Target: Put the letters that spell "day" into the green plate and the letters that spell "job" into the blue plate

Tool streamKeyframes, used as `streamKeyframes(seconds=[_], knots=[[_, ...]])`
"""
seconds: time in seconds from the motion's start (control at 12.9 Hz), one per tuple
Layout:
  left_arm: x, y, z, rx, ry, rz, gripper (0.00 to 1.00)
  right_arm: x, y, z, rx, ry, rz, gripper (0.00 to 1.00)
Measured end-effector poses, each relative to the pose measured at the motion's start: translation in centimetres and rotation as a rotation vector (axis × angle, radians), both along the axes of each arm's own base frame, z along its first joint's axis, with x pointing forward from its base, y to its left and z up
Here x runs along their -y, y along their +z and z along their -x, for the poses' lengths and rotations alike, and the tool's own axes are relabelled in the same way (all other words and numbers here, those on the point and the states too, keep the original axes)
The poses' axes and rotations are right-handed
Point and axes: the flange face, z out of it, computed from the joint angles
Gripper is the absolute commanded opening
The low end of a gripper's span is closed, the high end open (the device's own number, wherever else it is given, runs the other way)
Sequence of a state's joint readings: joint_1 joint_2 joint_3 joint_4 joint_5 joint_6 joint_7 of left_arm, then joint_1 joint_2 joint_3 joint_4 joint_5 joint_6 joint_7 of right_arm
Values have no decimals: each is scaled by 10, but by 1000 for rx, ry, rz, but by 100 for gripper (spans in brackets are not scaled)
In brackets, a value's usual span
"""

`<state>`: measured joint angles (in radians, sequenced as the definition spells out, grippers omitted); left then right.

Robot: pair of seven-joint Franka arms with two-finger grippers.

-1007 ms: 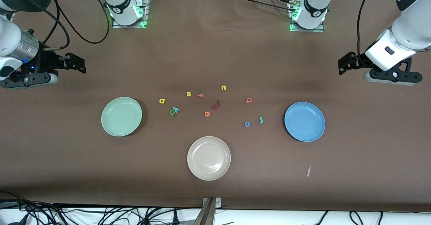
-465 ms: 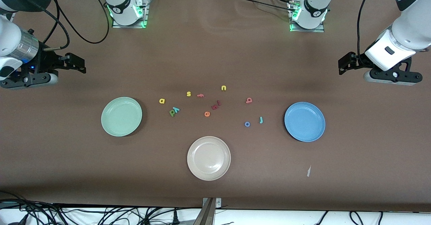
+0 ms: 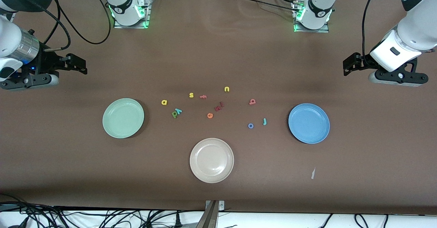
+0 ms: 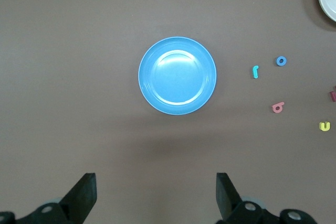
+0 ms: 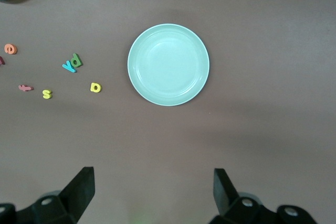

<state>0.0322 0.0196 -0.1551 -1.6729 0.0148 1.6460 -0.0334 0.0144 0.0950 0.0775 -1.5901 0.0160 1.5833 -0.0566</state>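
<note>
With both my left end effector [image 4: 155, 198] and right end effector [image 5: 152, 195] spread wide and empty, I judge the yellow "a" [image 3: 164, 102] light, thin and stiff, best pinched across its edges.

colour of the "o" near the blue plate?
Blue: the "o" is a small blue ring, close in shade to the blue plate. Clearest in the left wrist view.

Twelve tiny letters [image 3: 250, 126] flat on the table between empty green plate [image 3: 123, 118] and blue plate [image 3: 309, 123].

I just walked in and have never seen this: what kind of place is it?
Probably a robotics lab: two robot arms bolted to a brown table, loose cables along its edge, and toy letters set out with plates for a sorting test.
</note>
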Motion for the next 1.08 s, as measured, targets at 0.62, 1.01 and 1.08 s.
streamKeyframes(seconds=[0.62,1.01,1.08], knots=[[10,-14,4,-77,-4,44,100,0,-1,0,-1,-2,0,100],[74,-82,-5,-197,-112,46,100,0,-3,0,-6,-3,1,100],[94,-108,-15,-191,-136,52,100,0,-4,0,-8,-4,1,100]])
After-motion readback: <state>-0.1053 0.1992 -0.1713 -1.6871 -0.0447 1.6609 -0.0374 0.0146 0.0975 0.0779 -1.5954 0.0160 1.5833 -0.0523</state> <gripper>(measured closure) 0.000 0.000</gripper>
